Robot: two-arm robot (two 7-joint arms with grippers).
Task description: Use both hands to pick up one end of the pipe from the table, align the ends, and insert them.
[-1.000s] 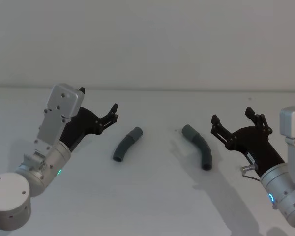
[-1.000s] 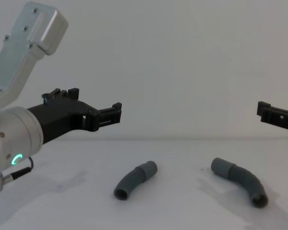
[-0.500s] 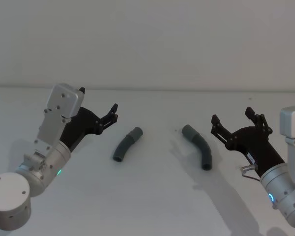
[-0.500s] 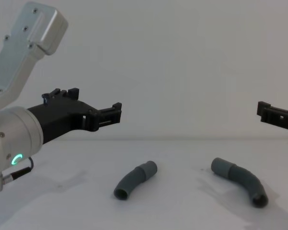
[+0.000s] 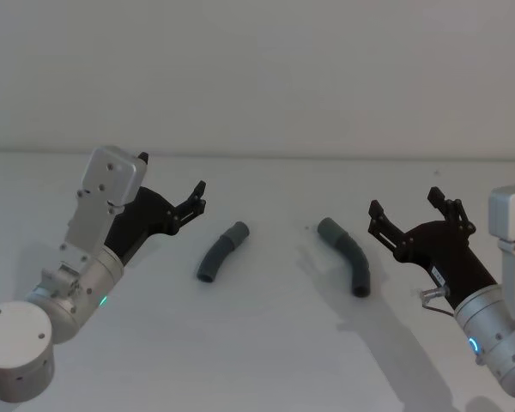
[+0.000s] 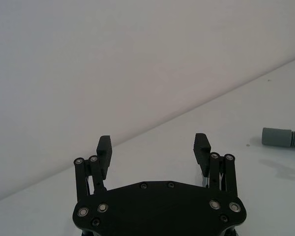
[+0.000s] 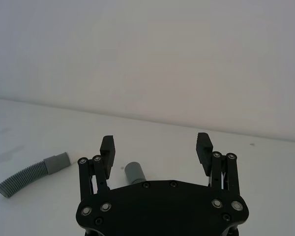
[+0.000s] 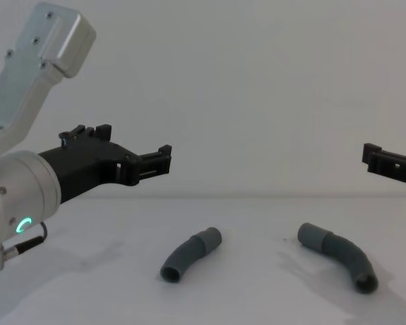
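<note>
Two curved dark-grey pipe pieces lie apart on the white table (image 5: 266,343). The left piece (image 5: 222,251) (image 8: 189,253) has its collar end pointing away from me. The right piece (image 5: 347,254) (image 8: 338,256) curves toward the front. My left gripper (image 5: 172,175) (image 8: 132,144) (image 6: 153,145) hovers open, left of the left piece and above the table. Right of the right piece, my right gripper (image 5: 404,202) (image 7: 156,146) also hovers open, holding nothing. The right wrist view shows the right piece's collar end (image 7: 134,172) just beyond the gripper body and the left piece (image 7: 32,173) farther off.
A pale wall rises behind the table's far edge (image 5: 257,155). The collar end of one grey piece (image 6: 283,138) shows at the edge of the left wrist view. Bare table surface lies between and in front of the two pieces.
</note>
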